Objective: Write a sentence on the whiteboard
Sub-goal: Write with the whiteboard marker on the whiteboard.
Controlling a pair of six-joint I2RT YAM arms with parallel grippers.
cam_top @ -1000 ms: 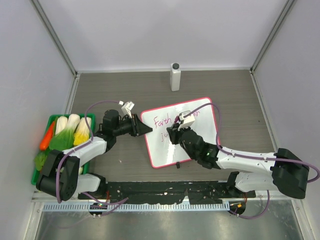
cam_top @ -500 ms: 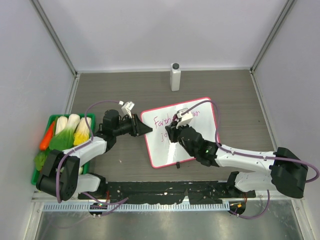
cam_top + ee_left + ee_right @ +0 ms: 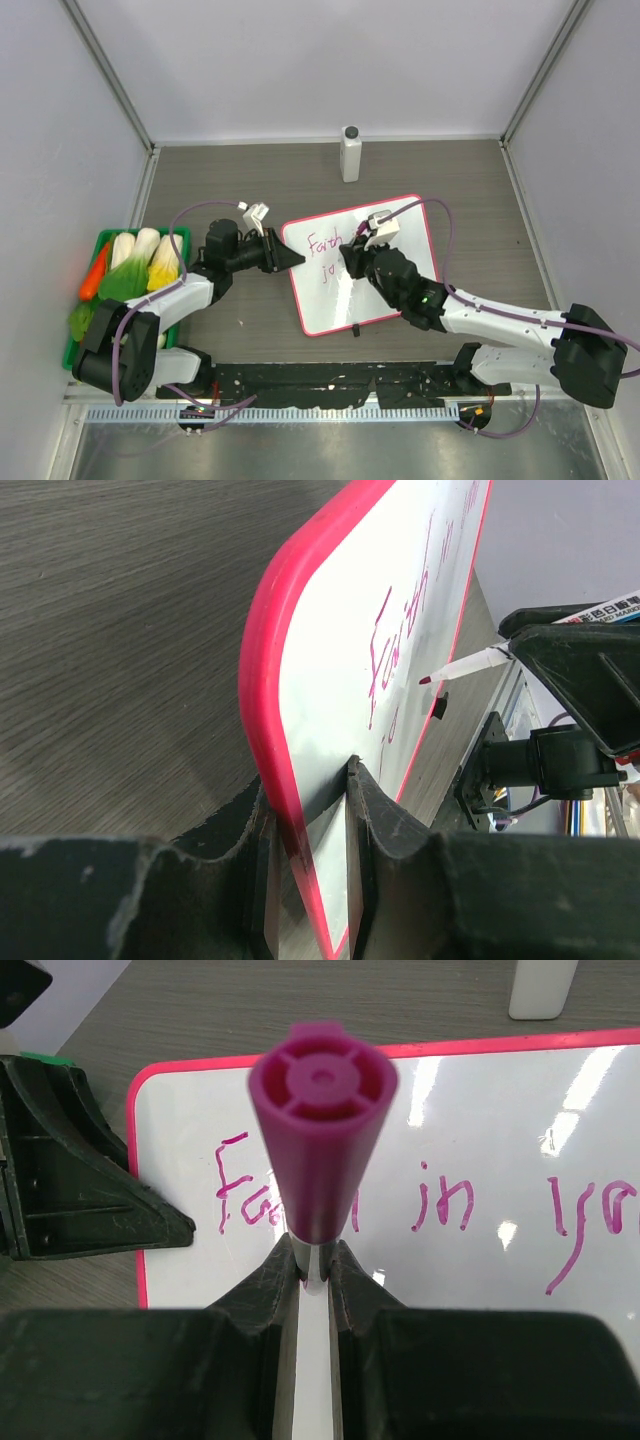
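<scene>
The right gripper (image 3: 315, 1260), clamped on the magenta marker (image 3: 320, 1110), has shifted up the whiteboard (image 3: 325, 305), and the sentence (image 3: 325, 258) has gained an "o" after its lower "j". The left gripper (image 3: 290, 258) still pinches the board's left edge above the table (image 3: 250, 180).

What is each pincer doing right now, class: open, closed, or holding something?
Left pincer: closed on the board edge.
Right pincer: closed on the marker.

The pink-framed whiteboard (image 3: 325, 300) is held tilted above the table; its pink cursive sentence (image 3: 325, 244) starts "Faith in" (later words partly hidden).
</scene>
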